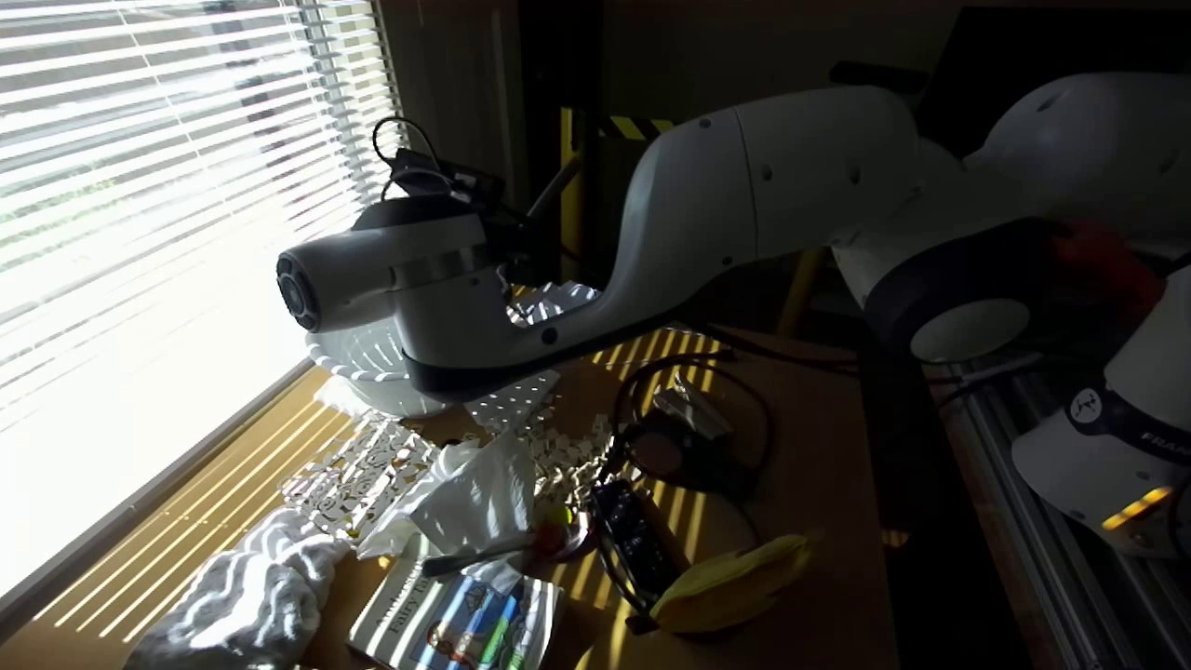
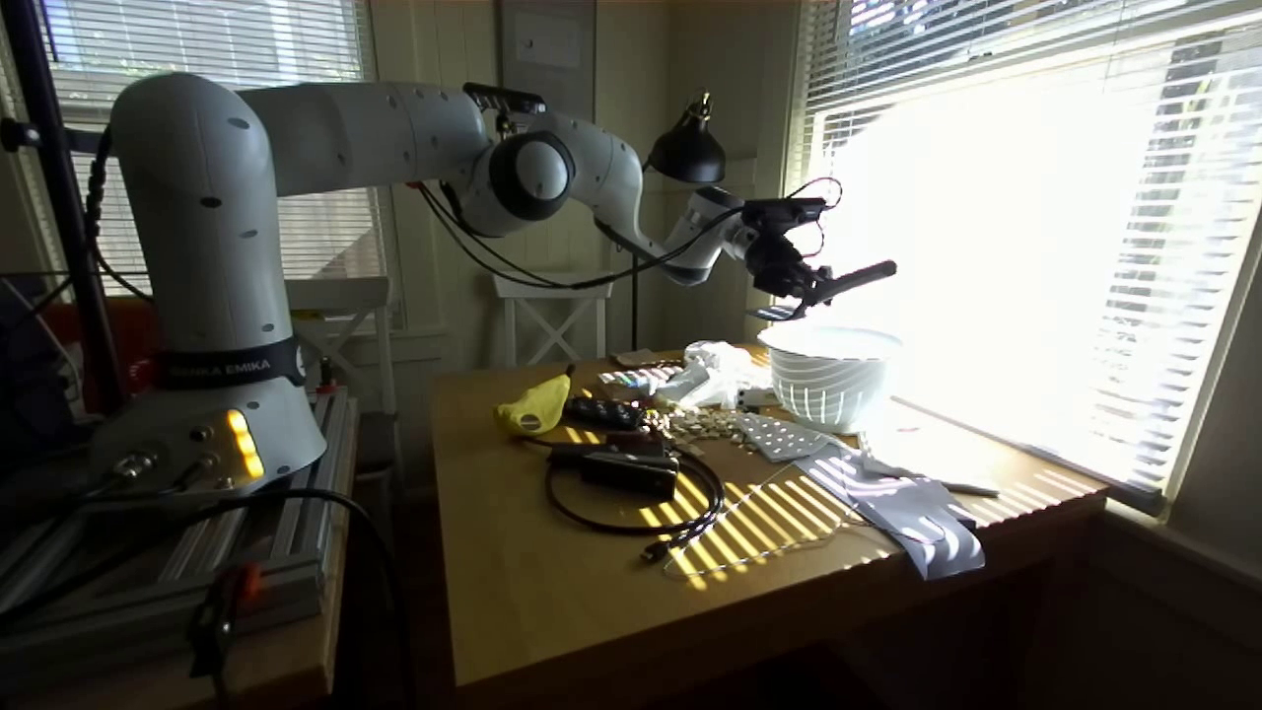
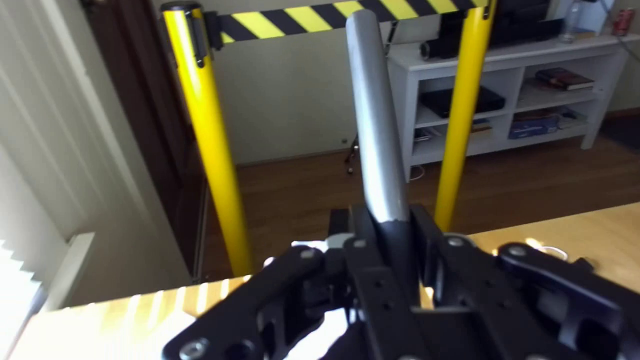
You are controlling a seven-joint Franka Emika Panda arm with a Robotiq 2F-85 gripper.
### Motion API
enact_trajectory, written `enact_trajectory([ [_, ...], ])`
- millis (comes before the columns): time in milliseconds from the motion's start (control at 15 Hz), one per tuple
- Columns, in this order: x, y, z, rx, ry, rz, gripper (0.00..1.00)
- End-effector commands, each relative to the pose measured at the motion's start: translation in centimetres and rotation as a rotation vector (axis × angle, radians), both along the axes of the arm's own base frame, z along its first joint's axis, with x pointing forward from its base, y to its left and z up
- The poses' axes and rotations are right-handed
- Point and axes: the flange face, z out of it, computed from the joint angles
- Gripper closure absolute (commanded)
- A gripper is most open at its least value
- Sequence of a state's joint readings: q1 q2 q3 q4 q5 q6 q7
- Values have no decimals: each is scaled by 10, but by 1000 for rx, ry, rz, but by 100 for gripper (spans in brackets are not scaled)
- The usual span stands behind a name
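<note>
My gripper (image 3: 390,222) is shut on a rod (image 3: 377,125), silver-grey with a dark lower part, which points up and away between the fingers. In an exterior view the gripper (image 2: 810,288) is raised above the table, and the rod (image 2: 863,280) looks dark and tilts upward. It appears over or near the rim of a white slotted basket (image 2: 833,385); the exact depth is hard to tell. In an exterior view the rod (image 1: 555,189) shows behind the wrist, which hides most of the gripper. The basket (image 1: 368,354) is partly behind the arm there.
The table holds a yellow banana-shaped item (image 1: 730,586), a book (image 1: 456,614), white plastic (image 1: 479,493), fluffy grey cloth (image 1: 247,596), a black device with cable (image 2: 626,468) and scattered small pieces (image 2: 700,424). A grey strip (image 2: 897,508) overhangs the edge. A window with blinds stands beside it.
</note>
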State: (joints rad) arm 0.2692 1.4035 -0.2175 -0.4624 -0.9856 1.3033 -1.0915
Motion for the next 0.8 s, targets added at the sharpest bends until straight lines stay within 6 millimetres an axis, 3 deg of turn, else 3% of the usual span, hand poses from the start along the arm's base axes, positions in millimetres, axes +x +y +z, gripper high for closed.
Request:
enact_trajectory([
  [0, 21, 9, 9, 24, 63, 188, 94],
  [133, 28, 10, 0, 62, 102, 267, 94],
  [267, 24, 5, -15, 95, 125, 241, 94],
  [467, 7, -14, -36, 131, 122, 81, 94],
  [733, -18, -37, -45, 124, 61, -160, 94],
])
